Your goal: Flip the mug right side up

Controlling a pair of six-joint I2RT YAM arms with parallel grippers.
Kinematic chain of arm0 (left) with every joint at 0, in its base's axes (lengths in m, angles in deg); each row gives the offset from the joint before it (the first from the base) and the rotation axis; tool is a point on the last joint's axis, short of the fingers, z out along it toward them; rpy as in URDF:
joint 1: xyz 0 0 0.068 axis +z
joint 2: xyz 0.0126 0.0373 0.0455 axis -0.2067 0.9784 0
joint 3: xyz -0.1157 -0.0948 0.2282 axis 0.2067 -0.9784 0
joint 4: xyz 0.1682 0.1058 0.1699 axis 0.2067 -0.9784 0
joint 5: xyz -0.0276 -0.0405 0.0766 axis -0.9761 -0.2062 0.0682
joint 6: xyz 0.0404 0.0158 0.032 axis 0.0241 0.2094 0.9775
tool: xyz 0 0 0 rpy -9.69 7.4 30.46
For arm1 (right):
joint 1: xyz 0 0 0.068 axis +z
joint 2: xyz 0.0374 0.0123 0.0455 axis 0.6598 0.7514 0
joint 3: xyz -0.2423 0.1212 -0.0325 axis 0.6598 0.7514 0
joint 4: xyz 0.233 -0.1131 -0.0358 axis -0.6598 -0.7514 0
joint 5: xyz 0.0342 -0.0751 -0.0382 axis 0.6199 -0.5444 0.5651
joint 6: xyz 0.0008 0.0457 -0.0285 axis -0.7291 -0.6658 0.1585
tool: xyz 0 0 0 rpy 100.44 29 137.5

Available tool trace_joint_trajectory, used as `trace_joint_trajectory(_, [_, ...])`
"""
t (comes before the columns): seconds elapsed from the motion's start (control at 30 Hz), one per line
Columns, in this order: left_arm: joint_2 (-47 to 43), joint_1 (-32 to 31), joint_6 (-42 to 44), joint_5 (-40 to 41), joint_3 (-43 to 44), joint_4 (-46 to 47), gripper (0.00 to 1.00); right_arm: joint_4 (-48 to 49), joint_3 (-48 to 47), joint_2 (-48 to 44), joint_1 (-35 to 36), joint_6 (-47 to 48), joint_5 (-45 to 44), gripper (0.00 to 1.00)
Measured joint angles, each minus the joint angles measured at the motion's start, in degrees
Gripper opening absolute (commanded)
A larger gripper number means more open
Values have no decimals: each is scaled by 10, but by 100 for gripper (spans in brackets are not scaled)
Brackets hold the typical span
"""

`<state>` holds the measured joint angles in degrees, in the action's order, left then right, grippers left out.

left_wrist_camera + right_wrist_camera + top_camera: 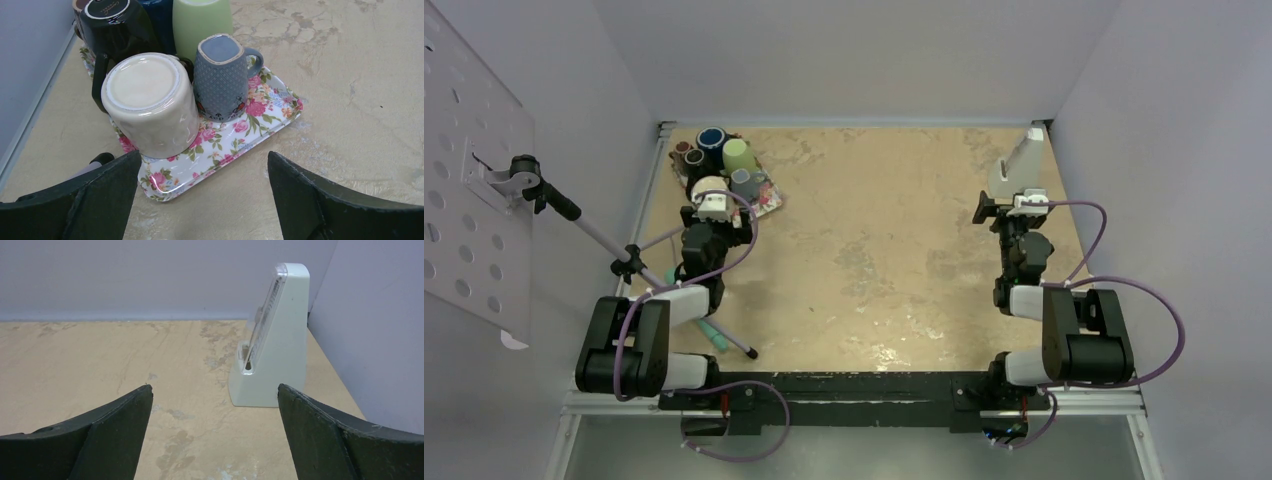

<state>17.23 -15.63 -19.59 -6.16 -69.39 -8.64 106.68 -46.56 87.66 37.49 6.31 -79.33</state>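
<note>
A cream mug (150, 102) stands upside down on the near corner of a floral tray (230, 145), its flat base facing up. It also shows in the top view (709, 187). A grey-blue mug (222, 75) stands upside down beside it to the right. My left gripper (204, 165) is open and empty, just short of the tray's near edge, its left finger close to the cream mug. In the top view the left gripper (716, 207) sits right at the tray. My right gripper (215, 395) is open and empty at the far right (1014, 203).
The tray (769, 200) also holds a black mug (117, 25), a dark blue mug (712, 140), a light green mug (200, 22) and a brown one (684, 150). A white metronome-like stand (270, 345) sits at the far right corner. A tripod (594, 230) leans at the left.
</note>
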Motion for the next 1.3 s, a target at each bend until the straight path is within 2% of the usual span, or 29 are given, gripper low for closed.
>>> trace_joint_trajectory(0.1, [0,0,4,-6,0,0,100,-14,0,-13,0,-5,0,99])
trace_joint_trajectory(0.2, [-16,3,24,-59,-4,-10,100,-82,-19,-62,0,-13,0,99])
trace_joint_trajectory(0.3, [-77,11,64,-160,-10,-59,100,-151,-59,-115,0,-14,4,99])
trace_joint_trajectory(0.37, [-130,15,114,-257,12,-151,100,-192,-80,-146,0,-14,19,99])
trace_joint_trajectory(0.47, [-144,13,177,-386,120,-321,100,-249,-105,-186,0,-13,52,99])
trace_joint_trajectory(0.53, [-115,13,217,-451,233,-451,99,-281,-113,-208,0,-12,75,99])
trace_joint_trajectory(0.67, [-38,0,322,-504,439,-664,91,-331,-122,-244,0,-6,117,99])
trace_joint_trajectory(0.8, [66,-42,412,-469,636,-860,88,-372,-138,-255,0,4,151,99])
trace_joint_trajectory(0.97, [324,-89,481,-342,1027,-1102,80,-405,-150,-252,2,7,179,99])
trace_joint_trajectory(1.03, [404,-96,497,-283,1126,-1154,76,-410,-153,-246,3,7,184,99])
trace_joint_trajectory(1.1, [461,-101,510,-214,1168,-1182,75,-417,-156,-236,5,7,192,99])
trace_joint_trajectory(1.3, [541,-103,545,-65,1161,-1193,75,-445,-177,-199,11,7,206,99])
